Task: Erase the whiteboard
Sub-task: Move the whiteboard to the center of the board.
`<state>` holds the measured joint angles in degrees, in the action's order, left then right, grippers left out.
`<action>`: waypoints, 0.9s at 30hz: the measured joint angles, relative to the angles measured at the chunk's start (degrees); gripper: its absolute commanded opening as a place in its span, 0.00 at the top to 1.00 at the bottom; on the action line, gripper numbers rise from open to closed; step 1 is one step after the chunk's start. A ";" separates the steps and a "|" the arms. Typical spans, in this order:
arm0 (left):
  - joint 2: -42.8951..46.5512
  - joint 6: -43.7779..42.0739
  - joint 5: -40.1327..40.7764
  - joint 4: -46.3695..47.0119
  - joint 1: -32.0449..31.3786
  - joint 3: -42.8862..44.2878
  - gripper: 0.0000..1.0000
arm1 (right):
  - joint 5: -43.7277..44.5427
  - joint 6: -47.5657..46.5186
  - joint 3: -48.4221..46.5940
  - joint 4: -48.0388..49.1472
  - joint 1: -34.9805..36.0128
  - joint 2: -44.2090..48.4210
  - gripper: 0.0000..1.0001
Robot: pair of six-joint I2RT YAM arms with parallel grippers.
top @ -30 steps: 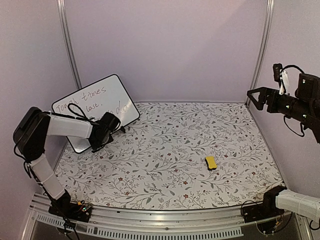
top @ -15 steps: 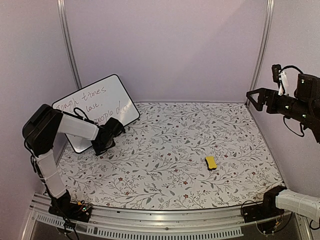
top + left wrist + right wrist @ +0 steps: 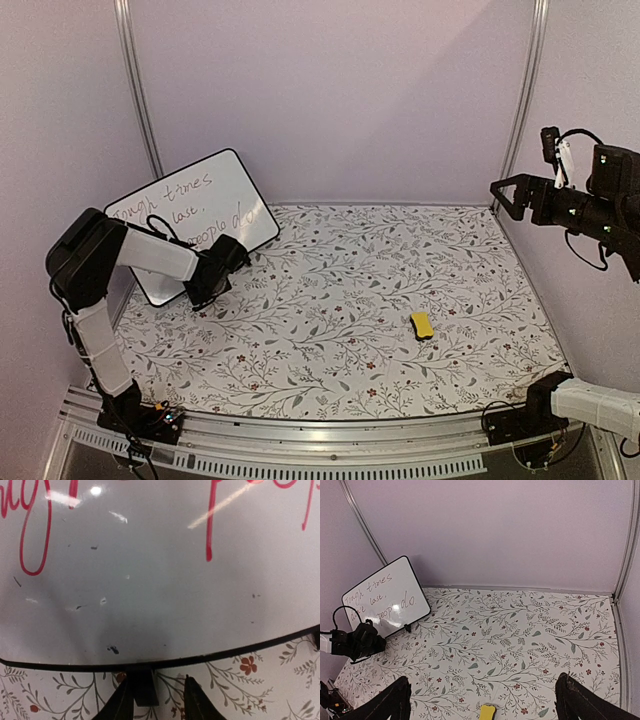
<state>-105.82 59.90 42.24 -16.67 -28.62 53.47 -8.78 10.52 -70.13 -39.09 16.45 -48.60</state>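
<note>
Whiteboard (image 3: 195, 215) stands tilted back at the far left corner of the floral-patterned table (image 3: 350, 270), close to the left wall, with its lower edge on the cloth and red and dark handwriting across its face. In the top view the left gripper (image 3: 205, 290) is low at the board's bottom edge, near the front left part of the frame. The left wrist view shows the board's face and thin black frame filling most of the picture, with 1 small black foot (image 3: 145, 686) under the frame and between the 2 fingers of the left gripper (image 3: 157, 692). Its jaws are partly open: the left finger looks to lie against the foot and a gap shows on the right finger's side, so nothing is clamped. The right gripper (image 3: 510, 195) hangs high at the right side of the cell, well apart from the board, jaws spread wide and holding nothing. A small yellow block (image 3: 422, 325) lies on the table towards the near right, well apart from both grippers.
</note>
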 measured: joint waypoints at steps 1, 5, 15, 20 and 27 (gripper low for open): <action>-0.20 0.04 0.13 0.04 0.00 0.00 0.69 | -0.07 0.00 -0.02 -0.02 -0.02 0.00 0.01; -0.63 0.22 0.57 0.09 0.00 0.00 0.70 | -0.48 0.04 -0.04 -0.02 0.00 0.00 0.01; -2.45 0.96 1.84 0.15 0.00 -0.02 0.80 | -0.94 0.17 -1.16 -0.35 0.00 -0.66 0.01; -2.97 1.36 3.06 0.48 0.00 -0.02 0.91 | -0.96 0.17 -1.18 -0.39 0.00 -0.66 0.01; -2.97 1.60 3.50 1.64 -0.04 -0.59 0.99 | -1.01 0.17 -1.18 -0.37 0.00 -0.66 0.01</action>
<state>-108.79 61.49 45.74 -15.03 -28.67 52.88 -9.78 10.70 -71.31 -39.46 16.45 -49.25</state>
